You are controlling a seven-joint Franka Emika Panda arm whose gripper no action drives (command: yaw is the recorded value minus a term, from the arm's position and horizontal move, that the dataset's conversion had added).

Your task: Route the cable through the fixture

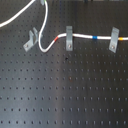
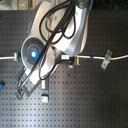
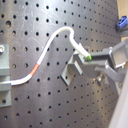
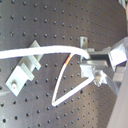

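A white cable [image 1: 80, 36] with a blue and a red mark runs from the first exterior view's right through the right fixture [image 1: 114, 40] and the middle fixture [image 1: 69, 37]. It then loops down and climbs to the top edge. The left fixture [image 1: 31, 40] stands beside the loop with no cable in it. In the first wrist view my gripper [image 3: 91, 58] is shut on the cable [image 3: 47, 47] near a green mark, close by a grey fixture [image 3: 74, 69]. The second wrist view shows the same grip [image 4: 91, 56], with the cable [image 4: 45, 50] passing over a fixture [image 4: 24, 69].
The black perforated board [image 1: 65, 95] carries everything. A second strand of the cable [image 1: 12, 20] trails off to the first exterior view's upper left. In the second exterior view the arm [image 2: 55, 35] covers the board's middle; a fixture [image 2: 106, 59] shows at the second exterior view's right.
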